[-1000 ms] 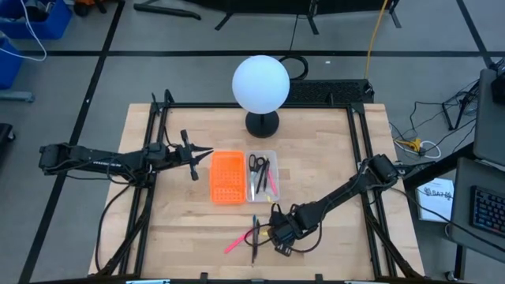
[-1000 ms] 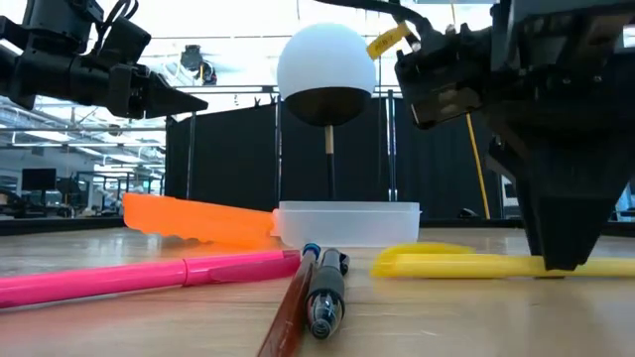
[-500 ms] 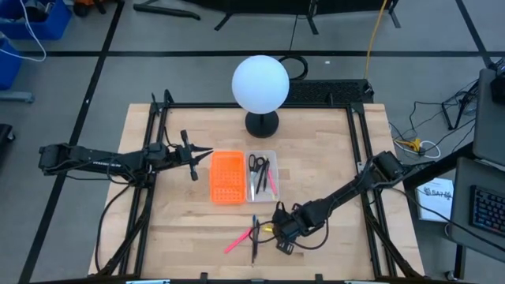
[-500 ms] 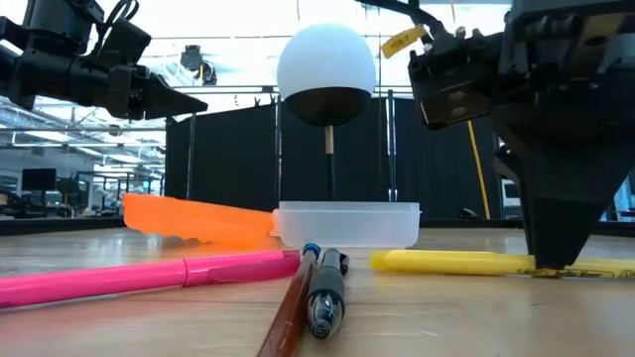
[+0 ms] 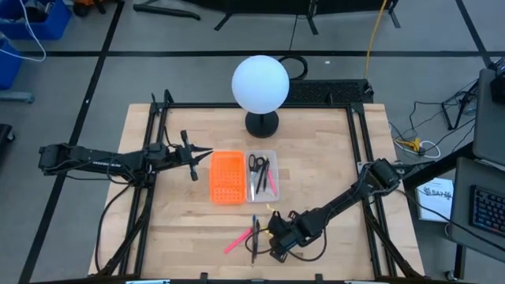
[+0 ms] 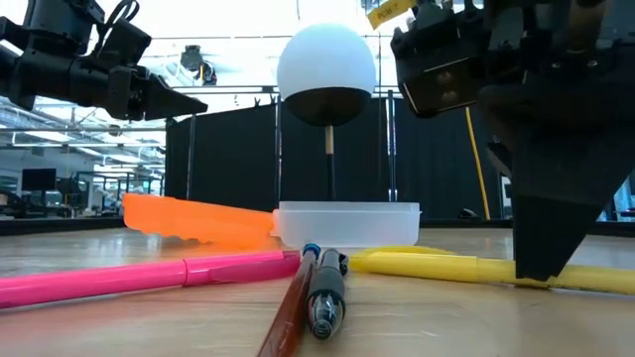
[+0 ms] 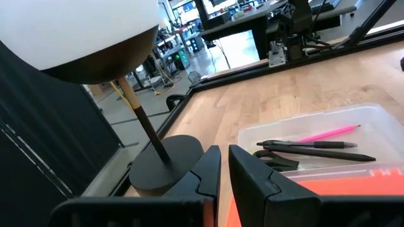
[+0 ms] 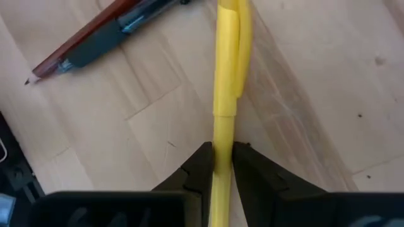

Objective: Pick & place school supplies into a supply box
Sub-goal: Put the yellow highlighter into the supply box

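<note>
Gripping the yellow pen (image 8: 222, 94), right end effector (image 8: 218, 167) sits clenched on its barrel low at the surface (image 5: 331, 158) front edge, just beside pink pen (image 6: 139, 275) & black/red pens (image 6: 316, 293). Supply box (image 5: 263, 175), mid-surface next to orange tray (image 5: 226, 177), holds scissors (image 5: 256, 163) + pens. Left end effector (image 7: 224, 173) hovers w/ fingers nearly together, nothing held, near lamp (image 5: 260, 87).

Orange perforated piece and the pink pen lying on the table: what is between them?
Only bare wood. In the high view, the orange piece and the pink pen are separated by empty table.
</note>
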Robot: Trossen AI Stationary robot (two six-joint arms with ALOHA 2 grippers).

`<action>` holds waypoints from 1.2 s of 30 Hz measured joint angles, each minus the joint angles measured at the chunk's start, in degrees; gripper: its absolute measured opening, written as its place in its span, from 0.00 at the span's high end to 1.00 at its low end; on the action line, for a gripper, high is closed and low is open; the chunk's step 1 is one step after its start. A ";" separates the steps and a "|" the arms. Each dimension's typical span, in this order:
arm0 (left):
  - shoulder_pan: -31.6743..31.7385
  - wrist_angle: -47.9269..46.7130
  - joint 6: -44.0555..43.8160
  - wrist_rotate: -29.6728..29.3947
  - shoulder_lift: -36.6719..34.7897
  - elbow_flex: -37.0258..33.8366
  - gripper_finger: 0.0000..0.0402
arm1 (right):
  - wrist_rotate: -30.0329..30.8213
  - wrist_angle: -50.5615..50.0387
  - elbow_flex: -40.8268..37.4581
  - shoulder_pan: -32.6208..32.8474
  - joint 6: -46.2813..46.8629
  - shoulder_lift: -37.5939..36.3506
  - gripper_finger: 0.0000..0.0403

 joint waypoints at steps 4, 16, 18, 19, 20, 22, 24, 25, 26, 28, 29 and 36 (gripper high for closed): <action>0.00 0.42 0.00 -0.02 0.00 0.00 0.90 | -0.82 -4.99 0.48 -0.75 3.41 0.16 0.86; 0.00 0.52 -0.13 -0.02 0.01 0.00 0.90 | -3.48 -11.26 0.79 -2.16 7.35 0.09 0.89; -0.02 0.30 -0.31 -0.02 0.02 0.00 0.90 | -3.44 -11.79 0.81 -2.15 7.45 0.07 0.90; 0.00 0.31 -0.36 -0.02 0.02 0.00 0.90 | -3.46 -12.03 0.81 -2.15 7.22 0.07 0.91; 0.00 0.30 -0.49 -0.02 0.00 0.00 0.90 | -3.44 -12.38 0.81 -2.15 7.23 0.05 0.91; -0.01 0.22 -0.57 -0.02 0.02 0.00 0.90 | -3.46 -13.08 0.85 -2.15 7.69 0.03 0.92; 0.00 0.21 -0.59 -0.02 0.02 0.00 0.90 | -4.06 -13.67 0.90 -2.43 7.89 0.01 0.92; -0.02 0.21 -0.59 -0.02 0.02 0.00 0.90 | -4.90 -14.06 0.90 -2.63 8.29 0.01 0.92; -0.02 0.22 -0.59 -0.02 0.02 0.00 0.90 | -5.86 -14.36 0.90 -2.68 9.21 -0.01 0.92; 0.00 0.32 -0.59 -0.02 0.02 0.00 0.90 | -6.33 -14.93 0.90 -2.64 12.15 -0.10 0.92; -0.02 0.34 -0.57 -0.02 0.02 0.00 0.90 | -6.22 -15.55 0.90 -2.49 13.54 -0.23 0.92; -0.01 0.81 -0.33 -0.02 0.00 0.00 0.90 | -2.95 -13.71 0.41 -3.06 14.41 -2.39 0.95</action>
